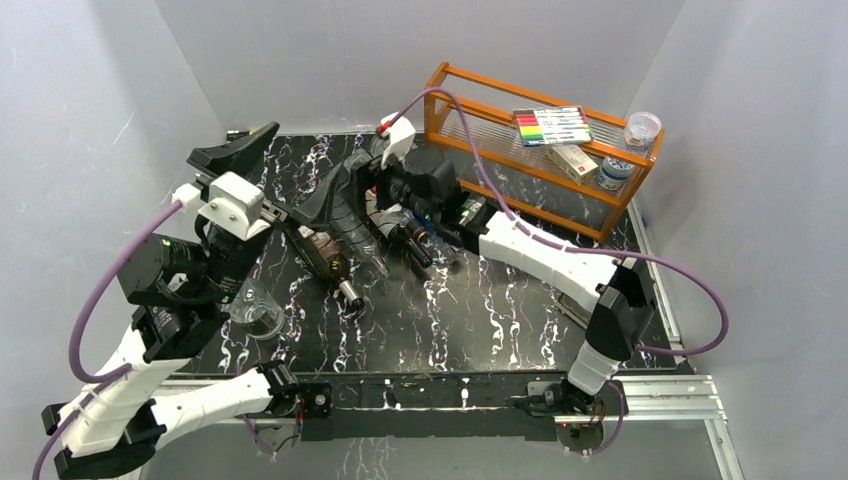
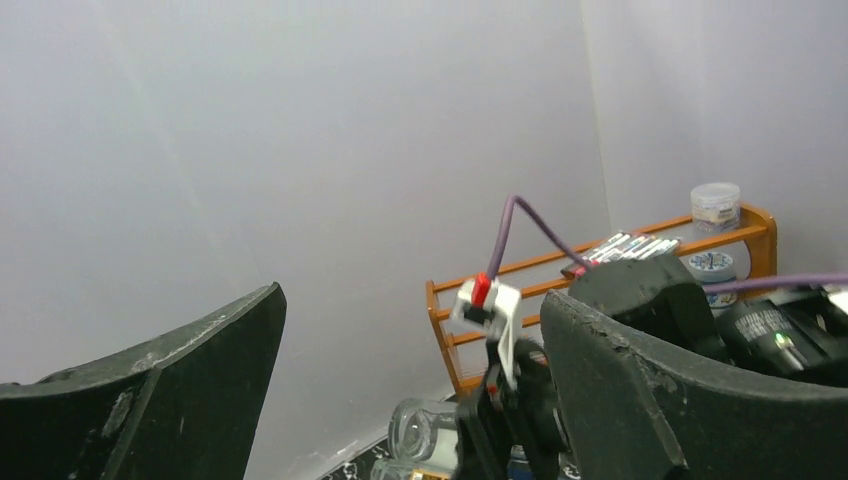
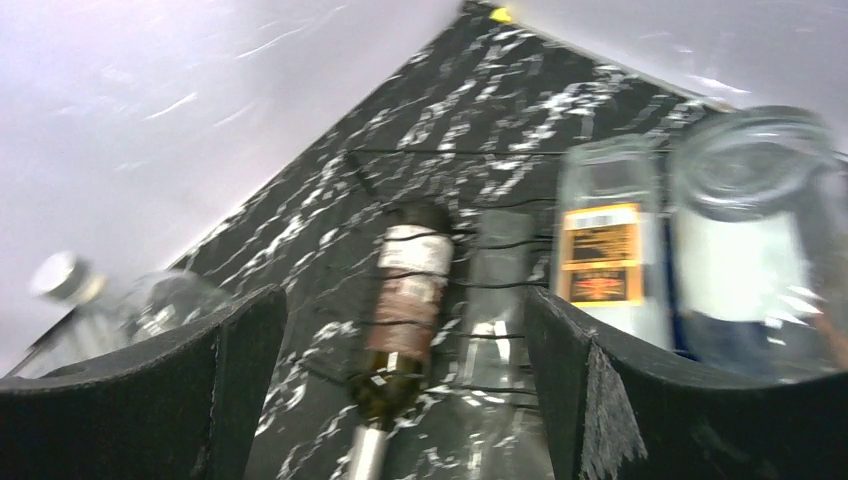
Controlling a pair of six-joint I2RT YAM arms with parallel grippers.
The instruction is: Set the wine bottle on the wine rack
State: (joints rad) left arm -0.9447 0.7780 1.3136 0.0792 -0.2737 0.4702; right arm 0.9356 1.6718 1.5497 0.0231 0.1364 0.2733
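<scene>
Over the wine rack [image 3: 500,285] the right gripper [image 3: 402,300] gapes wide and empty, the left gripper [image 2: 410,295] equally wide well off the rack, and a careless pull-back could clip the wine bottle [image 3: 410,260] lying in a rack cradle and roll it out

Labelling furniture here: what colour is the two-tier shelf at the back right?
Orange. The shelf shows best in the top external view.

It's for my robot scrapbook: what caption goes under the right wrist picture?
Open right gripper facing a brown wine bottle lying in the wire wine rack beside clear bottles.
</scene>
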